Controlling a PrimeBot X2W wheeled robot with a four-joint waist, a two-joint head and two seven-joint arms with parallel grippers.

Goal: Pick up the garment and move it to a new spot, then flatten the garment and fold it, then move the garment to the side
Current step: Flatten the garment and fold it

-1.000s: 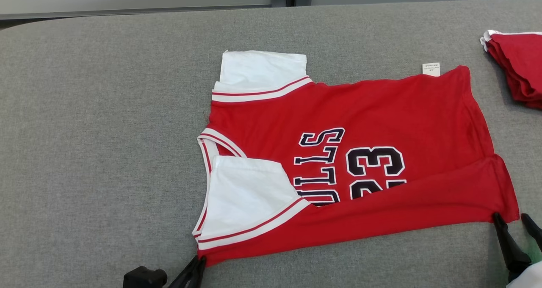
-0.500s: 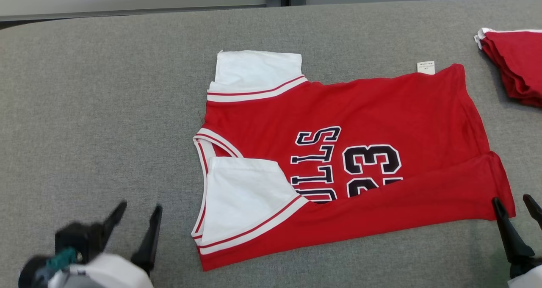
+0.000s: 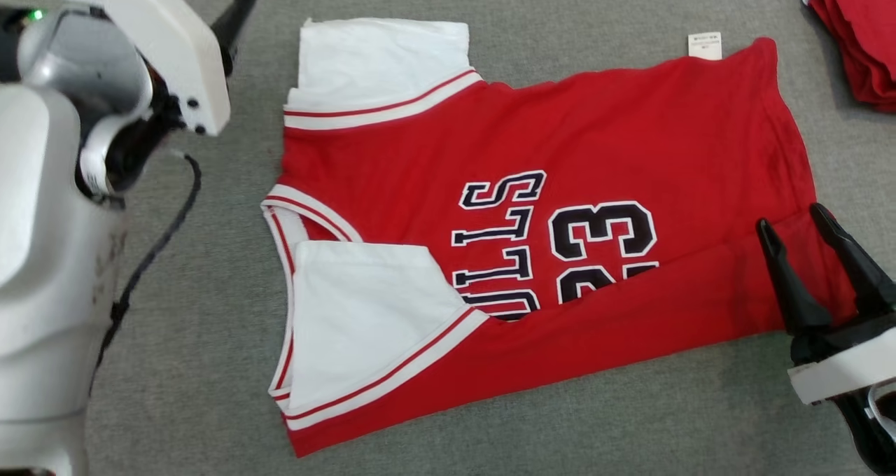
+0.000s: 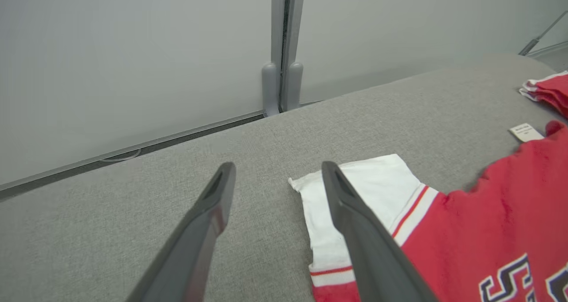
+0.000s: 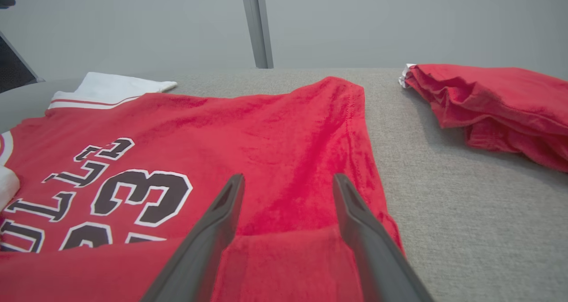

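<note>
Garment (image 3: 560, 140): soft red jersey, white sleeves, lying flat on the worktop, near edge folded over.
Worktop (image 3: 210, 336): grey woven fabric.
Left pincer (image 4: 278, 166): wide, beside a white sleeve.
Right pincer (image 3: 790, 215): wide, over the folded hem.

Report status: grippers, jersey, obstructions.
Left gripper open beside far white sleeve. Right gripper open over hem corner. Red basketball jersey flat, near edge folded over. Red garment pile at right, clear.

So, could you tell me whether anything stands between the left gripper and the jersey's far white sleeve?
Nothing visible does. The open left gripper hovers at the edge of the white sleeve of the red jersey, with just grey table beneath its fingers.
</note>
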